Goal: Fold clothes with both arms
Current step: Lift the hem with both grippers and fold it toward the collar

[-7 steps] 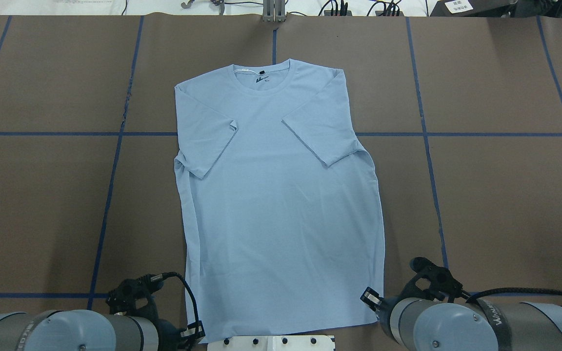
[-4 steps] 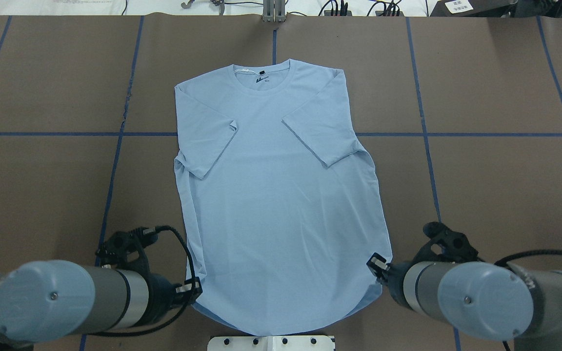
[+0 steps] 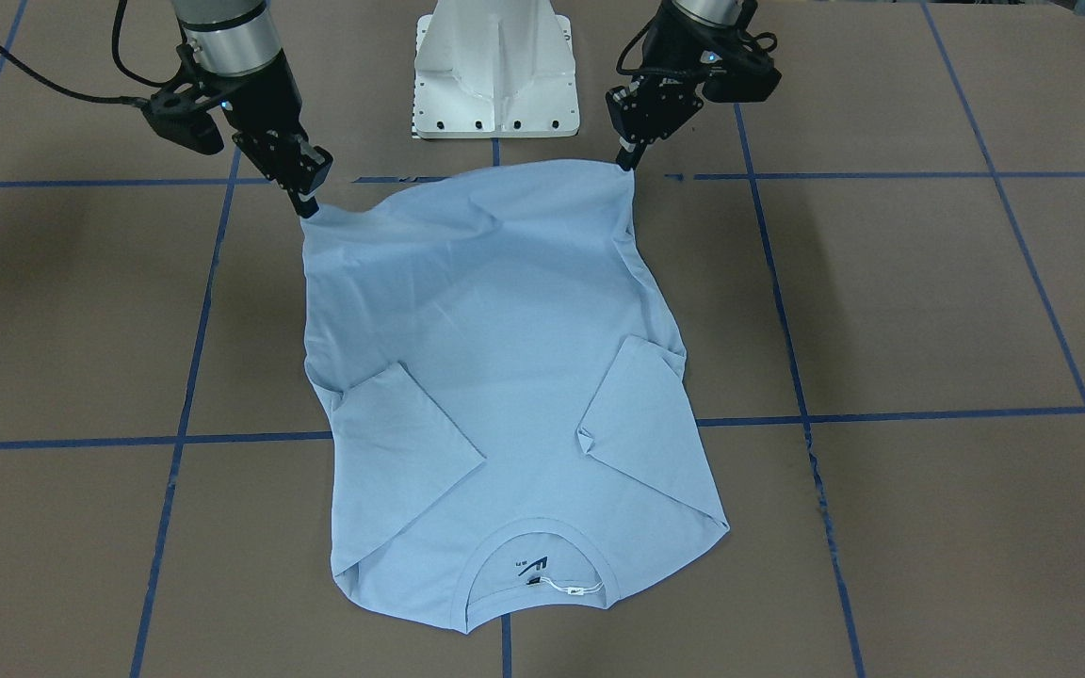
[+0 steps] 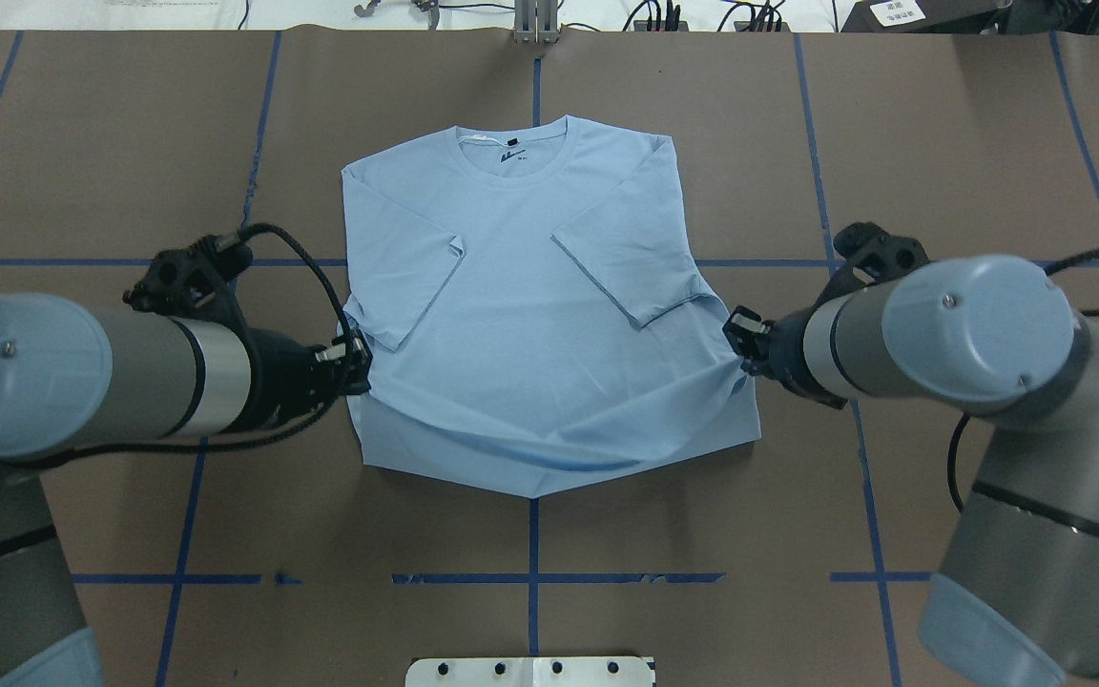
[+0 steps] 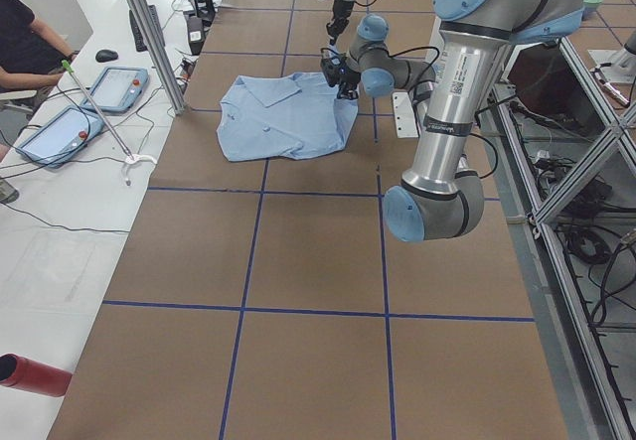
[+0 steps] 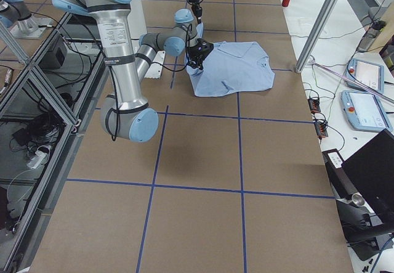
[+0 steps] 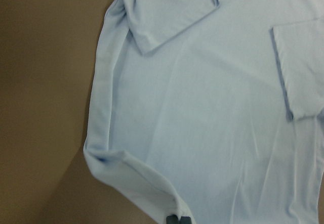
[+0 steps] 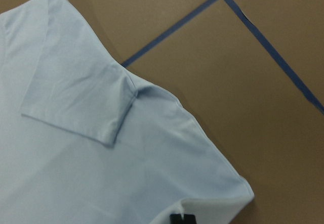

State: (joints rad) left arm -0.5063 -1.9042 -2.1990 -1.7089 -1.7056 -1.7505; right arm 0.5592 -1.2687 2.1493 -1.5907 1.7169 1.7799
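Fingers [image 3: 630,151] of left gripper [image 3: 625,163]: pressed together, pinching one hem corner of the T-shirt [image 4: 530,305]. A dark fingertip shows at the lower edge of the left wrist view, with cloth bunched against it.

Fingers of right gripper [image 3: 307,202]: likewise pinching the other hem corner, where the cloth gathers in small creases.

T-shirt: light blue, short-sleeved, at the middle of the table [image 4: 988,143]. The collar [image 4: 549,164] end lies flat on the side far from the robot, with a white neck tag [image 3: 573,589] and a small dark mark inside it. Both sleeves [image 4: 406,277] are folded inward onto the body. The hem edge is raised off the table, strung between the two grippers. In the overhead view the lower part is doubled over, and the fold nearest the robot rests on the table.

Left arm [image 4: 130,372], right arm [image 4: 855,334]: grey tubes, light blue caps, black cables. They reach in from either side, with the grippers about level with the sleeve ends.

Table: brown cover with a grid of blue tape lines [image 4: 831,262].

White pedestal base [image 3: 495,66]: beyond the raised hem, on the robot's side.

Person [image 5: 30,33]: seated at a white bench [image 5: 89,212] past the table's far edge, with two tablet-like pendants [image 5: 124,87] on it.
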